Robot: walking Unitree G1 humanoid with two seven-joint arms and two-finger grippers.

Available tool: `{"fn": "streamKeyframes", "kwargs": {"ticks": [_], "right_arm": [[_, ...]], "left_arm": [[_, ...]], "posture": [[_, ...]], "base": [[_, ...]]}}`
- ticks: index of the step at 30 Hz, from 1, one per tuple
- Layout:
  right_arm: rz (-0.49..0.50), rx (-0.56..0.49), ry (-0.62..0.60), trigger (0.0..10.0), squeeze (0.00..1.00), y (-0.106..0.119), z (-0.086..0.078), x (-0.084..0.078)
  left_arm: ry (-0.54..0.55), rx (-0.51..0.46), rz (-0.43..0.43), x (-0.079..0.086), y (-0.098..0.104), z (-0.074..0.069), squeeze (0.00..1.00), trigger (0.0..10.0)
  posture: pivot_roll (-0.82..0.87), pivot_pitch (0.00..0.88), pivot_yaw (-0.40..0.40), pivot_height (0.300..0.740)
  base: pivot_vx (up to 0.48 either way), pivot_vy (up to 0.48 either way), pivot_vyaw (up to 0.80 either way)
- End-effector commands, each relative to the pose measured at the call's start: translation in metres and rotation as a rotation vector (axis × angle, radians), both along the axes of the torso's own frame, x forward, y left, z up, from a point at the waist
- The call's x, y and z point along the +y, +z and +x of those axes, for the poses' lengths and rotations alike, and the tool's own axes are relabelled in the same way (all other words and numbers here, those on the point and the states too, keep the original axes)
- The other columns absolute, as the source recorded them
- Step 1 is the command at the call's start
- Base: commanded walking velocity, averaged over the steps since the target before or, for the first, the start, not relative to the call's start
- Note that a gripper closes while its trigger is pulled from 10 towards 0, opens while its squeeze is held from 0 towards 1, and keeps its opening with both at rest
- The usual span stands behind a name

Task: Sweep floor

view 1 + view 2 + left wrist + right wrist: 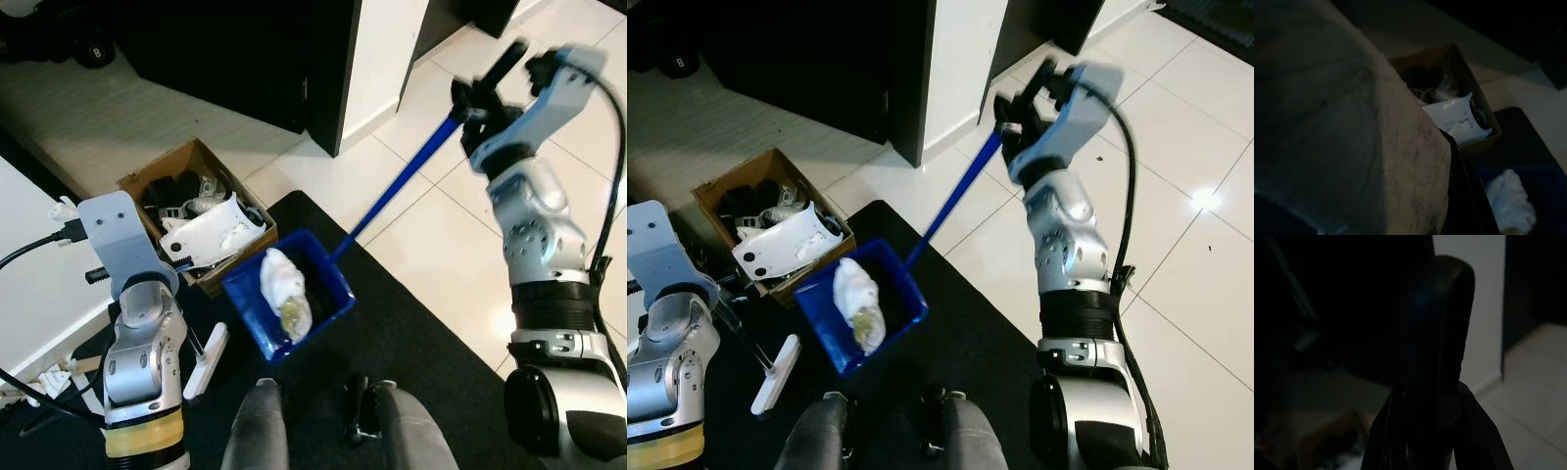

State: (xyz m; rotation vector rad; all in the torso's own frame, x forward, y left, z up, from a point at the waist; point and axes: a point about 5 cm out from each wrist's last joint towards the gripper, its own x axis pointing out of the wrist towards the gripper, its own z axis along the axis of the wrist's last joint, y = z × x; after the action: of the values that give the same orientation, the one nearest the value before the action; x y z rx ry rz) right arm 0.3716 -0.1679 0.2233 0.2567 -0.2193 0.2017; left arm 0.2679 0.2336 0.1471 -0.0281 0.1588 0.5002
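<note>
At two o'clock, the dustpan [289,294] handle [392,191] is pinched by the right gripper [480,98]; its pan hangs toward seven o'clock beside the cardboard box [147,186].

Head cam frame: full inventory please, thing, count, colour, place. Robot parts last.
Dustpan: 1, blue, long blue handle, raised over the black mat beside the box.
Crumpled paper wad: 1, white, lying inside the dustpan.
Cardboard box: 1, brown, on the floor to the robot's left, filled with white and black junk.
Mat: 1, black, under the robot.
Brush head: 1, white, low by the left arm, over the mat.
Floor tiles: white, to the right.
Pillar: 1, white, black side, behind the box.
Right gripper: shut on the dustpan handle's top end.
Left gripper: fingers not readable; left arm low on the left.
</note>
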Motion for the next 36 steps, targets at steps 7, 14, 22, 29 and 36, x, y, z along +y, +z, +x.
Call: {"fn": "streamKeyframes", "kwargs": {"ticks": [7, 14, 22, 29, 36], "right_arm": [[-0.107, 0.034, -0.021, 10.0, 0.0, -0.044, -0.005, 0.007], [-0.185, 0.069, -0.049, 10.0, 0.0, -0.073, -0.012, 0.007], [-0.191, 0.071, -0.038, 10.0, 0.0, -0.081, -0.015, 0.011], [-0.166, 0.025, -0.046, 10.0, 0.0, -0.071, -0.008, 0.009], [-0.162, 0.003, -0.053, 10.0, 0.0, -0.065, -0.005, 0.009]], "left_arm": [[0.047, 0.088, -0.041, 0.004, -0.031, -0.012, 0.0, 10.0], [0.049, 0.04, -0.061, 0.01, -0.047, -0.026, 0.0, 10.0], [0.063, 0.003, -0.049, 0.009, -0.046, -0.029, 0.0, 10.0], [0.064, -0.038, -0.028, 0.007, -0.041, -0.025, 0.0, 10.0], [0.074, -0.061, -0.02, 0.009, -0.04, -0.023, 0.0, 10.0]], "posture": [[0.1, 0.205, -0.028, 0.74], [0.1, 0.197, -0.03, 0.74], [0.1, 0.187, -0.031, 0.74], [0.1, 0.176, -0.033, 0.74], [0.1, 0.175, -0.036, 0.74]], "base": [[0.0, 0.0, 0.0], [0.0, 0.0, 0.0], [0.0, 0.0, 0.0], [0.0, 0.0, 0.0], [0.328, 0.0, 0.0]]}}
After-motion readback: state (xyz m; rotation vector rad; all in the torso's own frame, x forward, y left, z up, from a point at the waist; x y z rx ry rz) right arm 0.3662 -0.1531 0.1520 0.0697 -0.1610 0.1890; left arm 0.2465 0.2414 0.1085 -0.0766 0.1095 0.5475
